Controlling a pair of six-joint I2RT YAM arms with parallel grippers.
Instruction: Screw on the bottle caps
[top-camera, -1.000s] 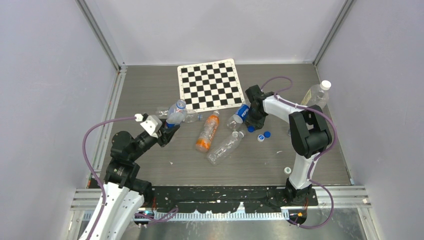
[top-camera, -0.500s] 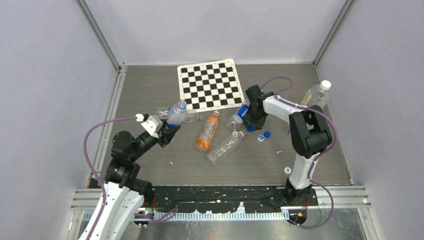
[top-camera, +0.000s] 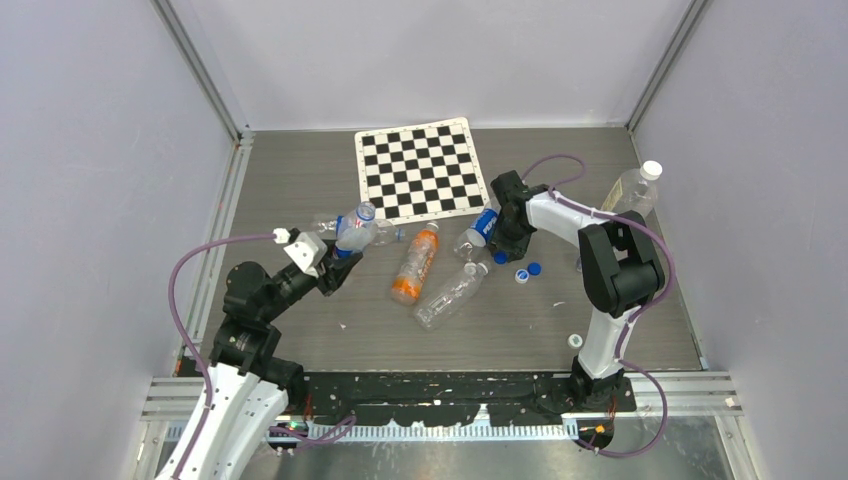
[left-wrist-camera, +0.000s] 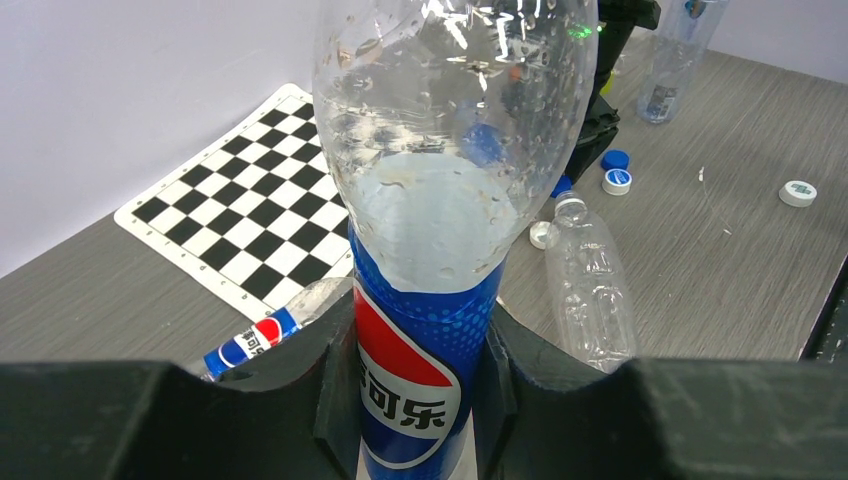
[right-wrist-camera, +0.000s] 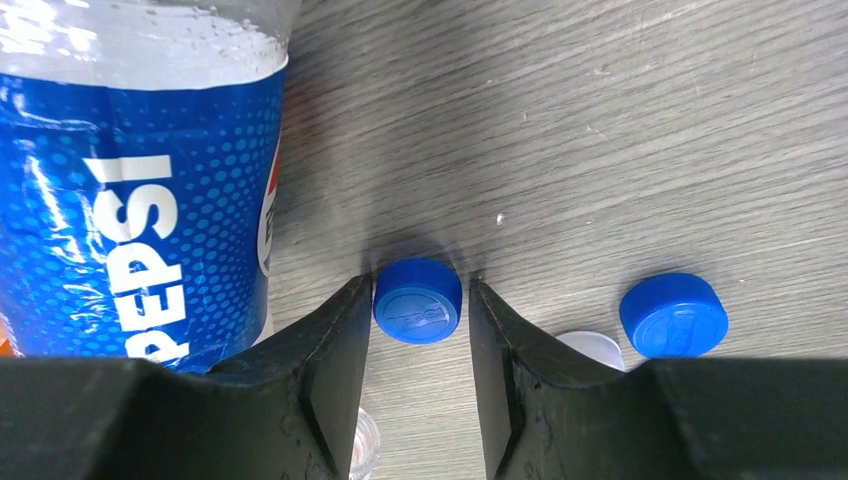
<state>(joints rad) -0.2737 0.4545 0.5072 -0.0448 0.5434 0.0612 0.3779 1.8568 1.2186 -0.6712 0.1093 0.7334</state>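
Cap pickup stage: right gripper (right-wrist-camera: 418, 288), released, straddles a blue cap (right-wrist-camera: 418, 302) and should clench next; left gripper (left-wrist-camera: 420, 345) grasps the bottle (left-wrist-camera: 450, 150).

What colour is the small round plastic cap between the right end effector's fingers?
The small round plastic cap is blue; the right wrist view shows it best.
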